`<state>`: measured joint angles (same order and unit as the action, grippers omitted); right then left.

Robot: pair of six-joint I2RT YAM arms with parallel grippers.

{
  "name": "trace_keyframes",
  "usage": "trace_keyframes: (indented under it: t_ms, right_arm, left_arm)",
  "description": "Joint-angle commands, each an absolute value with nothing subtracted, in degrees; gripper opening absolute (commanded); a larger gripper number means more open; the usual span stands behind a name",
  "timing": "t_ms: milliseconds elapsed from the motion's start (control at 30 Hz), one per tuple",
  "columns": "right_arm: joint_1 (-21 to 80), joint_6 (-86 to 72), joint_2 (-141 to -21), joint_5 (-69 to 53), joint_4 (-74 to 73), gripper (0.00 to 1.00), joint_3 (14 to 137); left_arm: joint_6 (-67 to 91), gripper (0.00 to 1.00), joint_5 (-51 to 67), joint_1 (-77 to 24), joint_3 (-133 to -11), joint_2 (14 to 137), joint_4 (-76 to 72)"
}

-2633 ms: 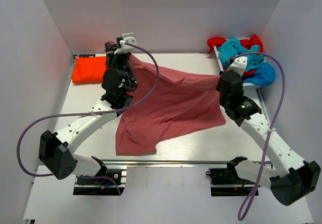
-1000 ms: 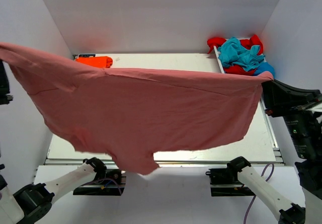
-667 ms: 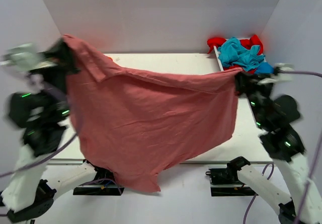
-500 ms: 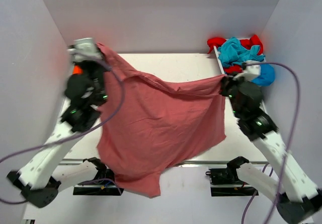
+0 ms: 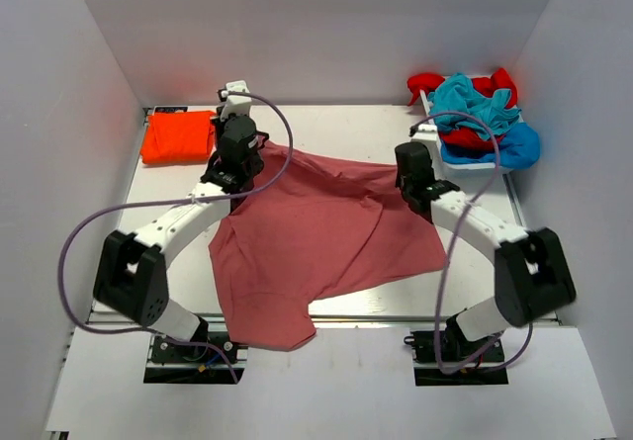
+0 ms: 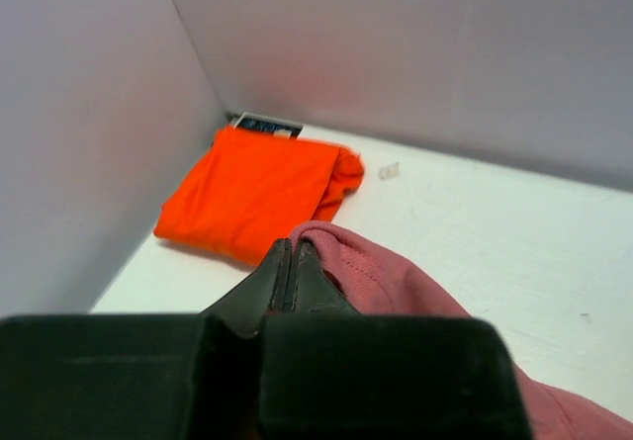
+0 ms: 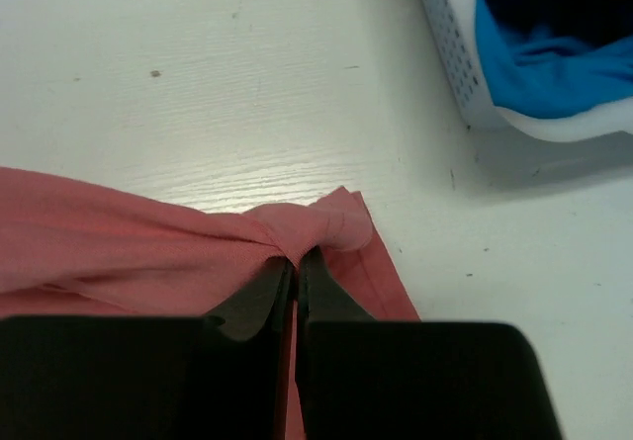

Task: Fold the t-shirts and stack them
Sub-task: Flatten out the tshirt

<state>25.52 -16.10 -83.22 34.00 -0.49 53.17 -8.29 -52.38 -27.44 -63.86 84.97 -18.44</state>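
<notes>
- The pink-red shirt (image 5: 316, 237) lies spread and wrinkled over the middle of the table (image 5: 495, 222). Its near part droops over the table's near edge.
- The left gripper (image 6: 289, 262) is clenched on the shirt's far left corner. Its two fingers are pressed together, with a rolled hem of cloth bunched between the tips, well above the table.
- The right gripper (image 7: 295, 267) is likewise clamped on the shirt's far right corner, where the cloth gathers into a small twisted knot at the fingertips and is held above the table top.
- Between the two grips the shirt's far edge runs across the table with a slight sag.
- A folded orange shirt (image 5: 176, 135) sits in the far left corner of the table against the side wall. It is just left of the left gripper and apart from the pink-red cloth.
- A white basket (image 7: 450, 44) with a perforated wall stands at the far right, near the right gripper but not touching the held shirt.
- In it are heaped a teal shirt (image 5: 475, 104), a red shirt (image 5: 427, 84) and a blue shirt (image 5: 519, 145). The blue one bulges over the basket's right rim.
</notes>
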Motion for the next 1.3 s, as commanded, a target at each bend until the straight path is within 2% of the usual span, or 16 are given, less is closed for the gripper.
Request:
trace_keyframes:
  t_ms: [0,267,533,567,600,633,667,700,733,767,800,900,1000,1100,1167,1267]
  right_arm:
    - [23.74,-16.79,-89.36,35.60,3.95,0.00,60.27]
    - [20.83,-16.79,-103.97,33.58,1.50,0.00,74.94]
    - [17.76,-17.14,-119.59,31.47,-3.43,0.00,91.64]
    - [17.32,-16.53,-120.66,31.38,-3.78,0.03,94.11]
    - [17.14,-15.31,-121.63,30.94,-3.78,0.12,96.74]
    - [17.05,-14.86,-123.64,30.94,-3.61,0.19,98.07]
    - [16.62,-13.64,-125.49,30.50,-4.13,0.25,102.52]
    - [16.44,-13.28,-126.29,29.11,-4.65,0.42,104.05]
    - [16.26,-13.10,-127.95,28.66,-5.88,0.51,105.54]
    - [16.09,-12.05,-128.93,27.96,-6.41,0.60,109.21]
    - [16.08,-11.52,-128.76,25.95,-7.20,0.80,109.60]
    - [16.35,-10.37,-125.43,22.35,-7.73,0.90,109.52]
    - [16.44,-10.46,-119.02,15.23,-9.05,0.90,104.35]
    - [16.61,-11.77,-111.29,9.25,-10.28,0.90,93.22]
    - [16.61,-12.39,-106.36,6.87,-9.50,0.90,88.09]
    - [16.61,-15.64,-98.54,3.88,-8.00,0.90,75.52]
  left_arm:
    - [-2.73,0.00,-50.80,-24.44,-68.80,88.40,-18.03]
    - [2.37,0.00,-46.41,-18.73,-76.28,102.12,-14.59]
    - [7.02,0.00,-42.01,-13.63,-89.02,115.21,-10.03]
    - [7.03,0.00,-40.10,-13.62,-92.08,118.27,-10.02]
    - [7.03,0.02,-39.47,-13.10,-93.94,119.95,-8.98]
    - [7.81,0.23,-39.46,-12.57,-95.96,121.80,-7.92]
    - [7.82,0.38,-38.68,-12.57,-100.76,123.64,-5.56]
    - [7.82,0.62,-37.80,-12.05,-103.59,127.58,-3.62]
    - [9.82,0.87,-37.79,-11.52,-110.24,129.44,-0.65]
    - [10.71,0.99,-36.49,-11.51,-113.26,131.03,4.78]
    - [10.72,1.00,-35.34,-10.90,-115.64,132.18,6.57]
    - [11.87,1.00,-30.60,-10.28,-119.97,132.28,10.63]
    - [11.87,1.00,-25.06,-10.28,-116.03,125.44,11.16]
    - [11.16,1.00,-19.79,-11.60,-105.34,115.60,13.96]
    - [12.03,1.00,-12.78,-12.13,-100.14,110.50,16.60]
    - [14.66,1.00,-1.51,-12.65,-85.30,99.61,16.62]
